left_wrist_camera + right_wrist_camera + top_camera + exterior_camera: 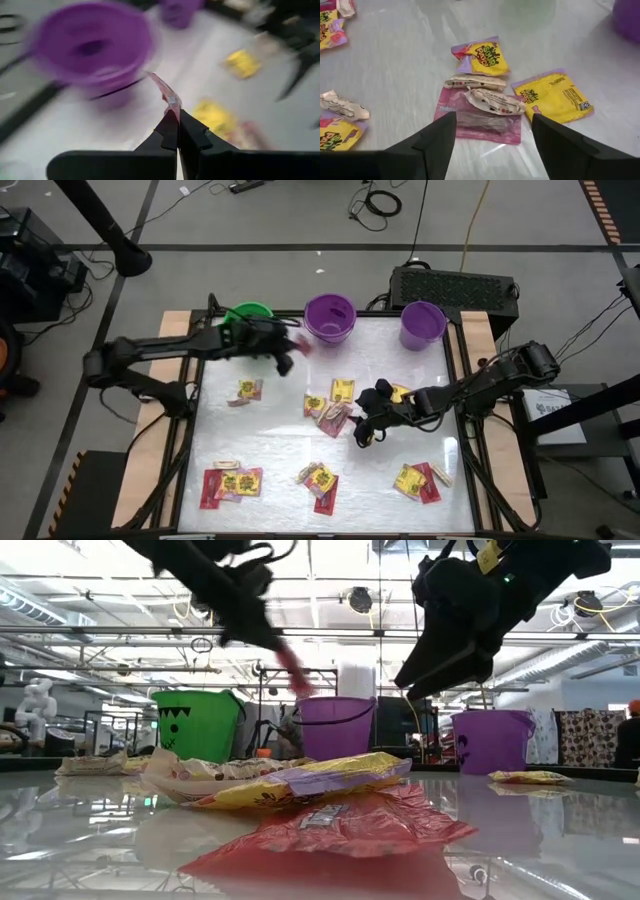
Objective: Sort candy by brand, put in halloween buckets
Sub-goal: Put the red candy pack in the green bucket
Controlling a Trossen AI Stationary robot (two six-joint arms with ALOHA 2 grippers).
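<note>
Closest to the low camera, bottom center of frame, sits a crinkly red flat candy packet (335, 830) with a yellow square wrapped packet (310, 783) lying just behind it on the glossy white table (280, 442).

Left gripper (287, 356) is up in the upper middle of the high view, right beside the deep purple round plastic bucket (330, 317). Its fingers are pressed together on a thin pink-red candy wrapper (163, 91), which sticks out toward that bucket's rim. It's held in the air, not over the opening as far as I can tell.

Bright green plastic bucket (249, 314) sits just left of it at the top edge of the table, and the paler lavender plastic bucket (422, 324) is off to the upper right.

Right gripper (366, 420) hovers center-right in the high view, fingers spread wide with nothing between them, over a little heap: a pink flat packet (481, 121) with two narrow tan wrapped pieces (493, 101) lying across it, a yellow sour-candy packet (481, 55) just above and another yellow one (552, 97) to the right.

More red and yellow packets are scattered along the bottom of the high view, lower left (230, 483), bottom center (320, 480) and lower right (418, 481).
</note>
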